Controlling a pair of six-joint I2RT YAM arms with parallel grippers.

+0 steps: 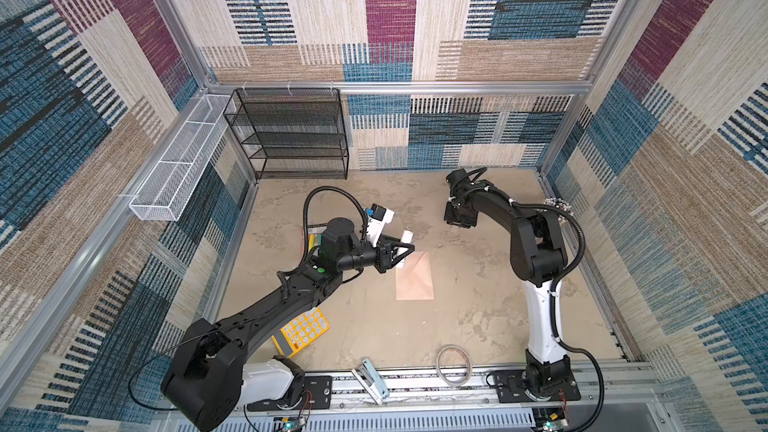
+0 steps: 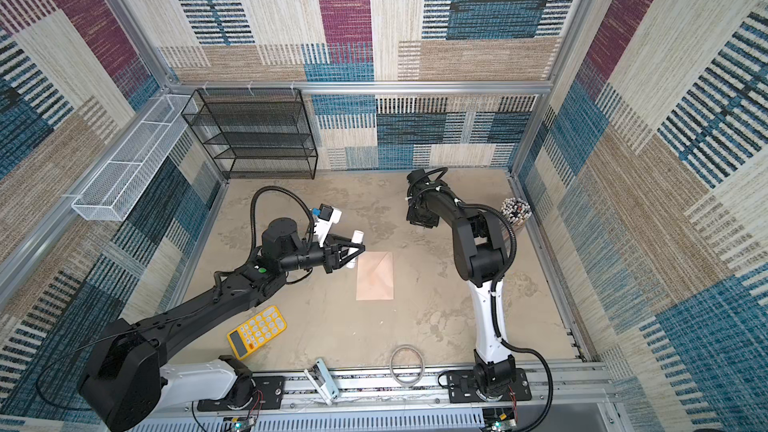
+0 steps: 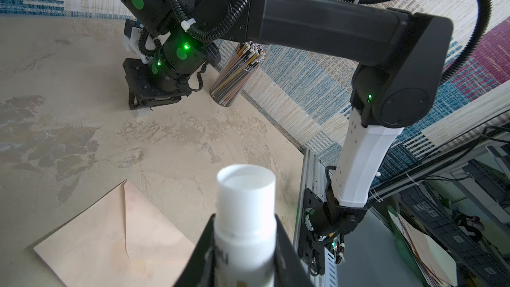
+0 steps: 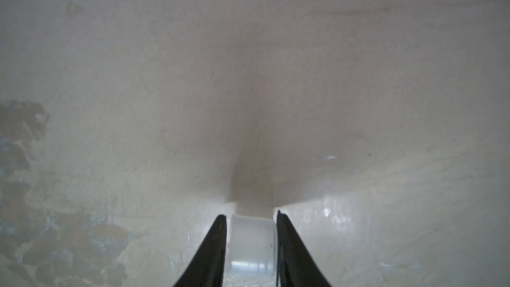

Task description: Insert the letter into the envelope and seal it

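**Top views.** The envelope [image 1: 415, 278] lies flat on the table [image 1: 374, 338], mid-field and seam side up, with the flap apparently folded down. The letter shows nowhere, so I judge it is already inside. The left tool [image 1: 403, 252] hangs just beside the envelope's far left corner, clamped on a white tube [image 1: 406, 238], probably a glue stick. The right tool [image 1: 459, 222] is well apart, low over the table toward the back right. Its jaws are hidden under the wrist here. Both top views show the same layout (envelope [image 2: 375, 276], left tool [image 2: 353, 252]).

**Left wrist view.** The tube [image 3: 245, 208] is pinched between both fingers, and its open end carries no cap. The envelope [image 3: 110, 238] lies below it. The right tool [image 3: 143, 106] is down at the table near a pencil cup [image 3: 237, 78].

**Right wrist view.** The right tool [image 4: 249, 215] has its jaws part open around a small translucent cap [image 4: 252, 244].

**Step in hand (judgement).** This is the start of gluing: the glue is uncapped and the cap is being set down.

**Next move.**
- Let go of the cap on the table and move the right tool away.
- Keep the tube uncapped in the left tool, ready to put glue on the envelope.
- I cannot tell whether the flap is stuck down, so it may want pressing afterwards.
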